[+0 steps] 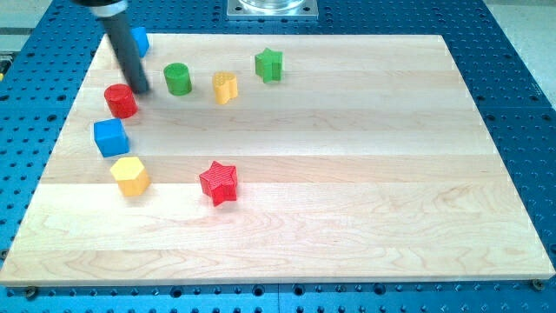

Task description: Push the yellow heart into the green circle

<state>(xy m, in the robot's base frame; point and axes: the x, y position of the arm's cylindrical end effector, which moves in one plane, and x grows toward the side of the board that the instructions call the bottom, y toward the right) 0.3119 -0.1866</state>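
My tip [142, 88], a bare rod end effector w/ nothing to open or pinch, sits by red cylinder [121, 101], left of green circle [178, 78]. Yellow heart [225, 87] lies right of circle, near but apart. Risk: crossing over nudges circle away

A: From where does the single view look?
B: From above and in front, tilted down onto the wooden board [347, 174], far enough to take in all four edges.
A: And beyond it?
B: A blue perforated table [521, 104] frames it; a metal mount [273, 9] sits at the view's top.
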